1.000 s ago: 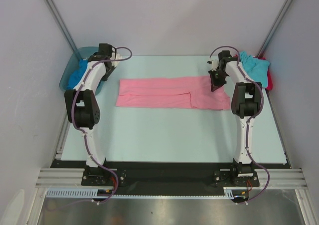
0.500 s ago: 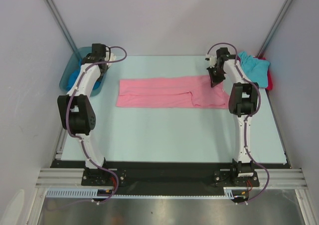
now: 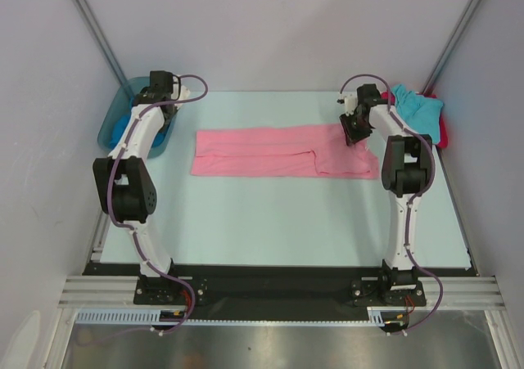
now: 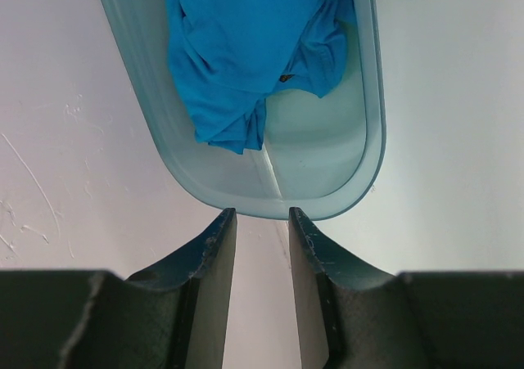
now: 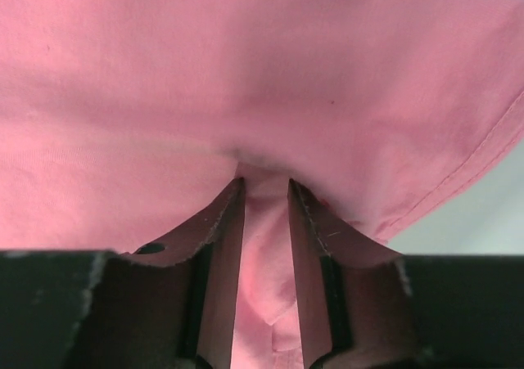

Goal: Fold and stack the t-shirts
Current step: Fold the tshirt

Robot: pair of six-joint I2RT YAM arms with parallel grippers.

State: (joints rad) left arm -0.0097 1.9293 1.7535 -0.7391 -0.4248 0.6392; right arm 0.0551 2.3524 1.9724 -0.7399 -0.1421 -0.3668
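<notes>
A pink t-shirt [image 3: 270,150] lies flat as a long folded strip across the middle of the table. My right gripper [image 3: 350,133] is down on its right end. In the right wrist view the right gripper [image 5: 264,191] has its jaws parted, with a loose ridge of pink t-shirt [image 5: 262,74] lying between them. A royal blue t-shirt [image 4: 246,50] sits crumpled in the tub [image 4: 372,140]. My left gripper [image 4: 260,215] hangs open and empty just off the tub's rounded end. A turquoise t-shirt [image 3: 417,111] lies on a red one [image 3: 443,128] at the back right.
The blue-green tub [image 3: 110,128] stands at the table's back left corner against the wall. The turquoise and red pile is close beside the right arm's upper link. Grey walls close in the left, right and far sides.
The right jaws have gone from shut to parted on the pink t-shirt's right end. The left arm rose a little at the tub and then held still.
</notes>
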